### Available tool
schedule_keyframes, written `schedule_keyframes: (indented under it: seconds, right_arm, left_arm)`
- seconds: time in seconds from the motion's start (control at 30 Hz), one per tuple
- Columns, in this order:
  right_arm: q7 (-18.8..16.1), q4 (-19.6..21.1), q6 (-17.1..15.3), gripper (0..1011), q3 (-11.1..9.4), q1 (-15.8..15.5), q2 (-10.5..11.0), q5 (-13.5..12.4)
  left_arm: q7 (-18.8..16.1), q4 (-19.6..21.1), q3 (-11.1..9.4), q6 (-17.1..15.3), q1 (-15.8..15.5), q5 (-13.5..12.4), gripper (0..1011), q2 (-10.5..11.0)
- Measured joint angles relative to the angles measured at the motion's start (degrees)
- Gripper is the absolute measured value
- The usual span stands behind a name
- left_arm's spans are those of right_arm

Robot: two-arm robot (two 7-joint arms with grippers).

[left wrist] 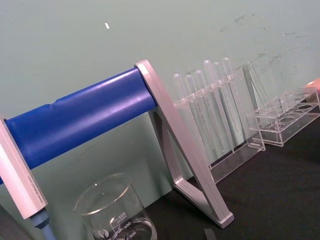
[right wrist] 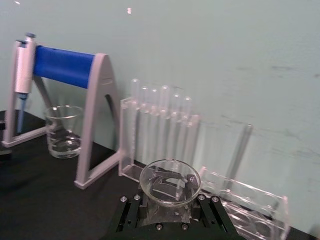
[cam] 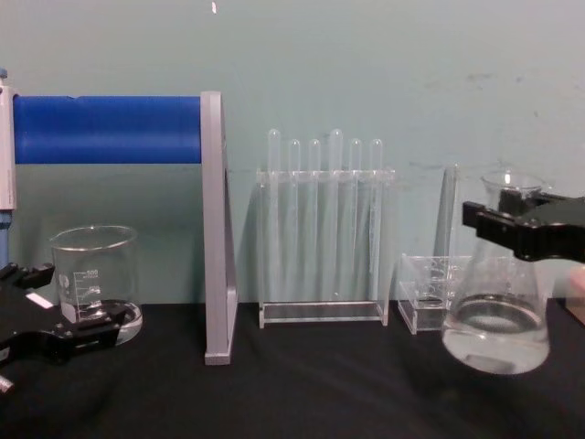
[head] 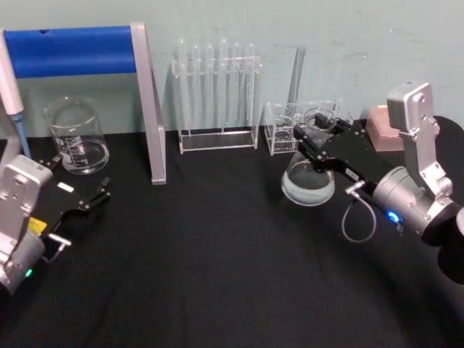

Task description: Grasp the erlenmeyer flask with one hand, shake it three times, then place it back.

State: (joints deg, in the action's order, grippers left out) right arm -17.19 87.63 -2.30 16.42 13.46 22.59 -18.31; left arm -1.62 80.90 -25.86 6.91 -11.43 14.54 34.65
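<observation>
The grasp looks done: the right gripper [cam: 512, 224], coming in from the right edge of the chest view, has its fingers clenched on the neck of the erlenmeyer flask [cam: 494, 320], just under the flared rim. The flask sits at the right of that frame, slightly tilted, and its base seems to hang just clear of the black worktop [head: 217, 275], though I cannot be sure of the gap. That suggests the lift is made; how many shakes have been given cannot be read from here, and setting it back down is left to do. The flask is clear glass, with a wide round base tapering to a narrow neck and a shallow pool of clear liquid at the bottom. It is in front of a small clear rack [cam: 422, 288]. The left gripper [head: 80, 180] rests at the lower left of the head view near the beaker [head: 76, 138], fingers spread and empty
</observation>
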Motion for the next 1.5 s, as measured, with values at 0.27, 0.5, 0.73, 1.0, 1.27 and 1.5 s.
schedule_keyframes:
  seconds: [0.27,0.5,0.73,1.0,1.27,1.5]
  right_arm:
    - [0.5,-0.9,-0.2,457,-1.6,0.2,-0.8,1.0]
    - [-0.4,-0.7,-0.6,456,-2.0,-0.2,-1.3,1.5]
    - [-2.2,1.0,-0.9,456,-1.2,-1.3,-1.5,1.3]
    - [-4.6,4.0,-1.2,457,0.8,-2.8,-1.1,0.2]
    - [-6.9,7.0,-1.1,456,3.2,-4.3,0.0,-1.0]
    - [-8.6,9.3,-0.8,456,5.4,-5.2,1.3,-2.0]
  left_arm:
    - [0.0,0.0,0.0,0.0,0.0,0.0,1001,0.0]
    - [0.0,0.0,0.0,0.0,0.0,0.0,1001,0.0]
    - [0.0,0.0,0.0,0.0,0.0,0.0,1001,0.0]
    - [0.0,0.0,0.0,0.0,0.0,0.0,1001,0.0]
    - [0.0,0.0,0.0,0.0,0.0,0.0,1001,0.0]
    - [0.0,0.0,0.0,0.0,0.0,0.0,1001,0.0]
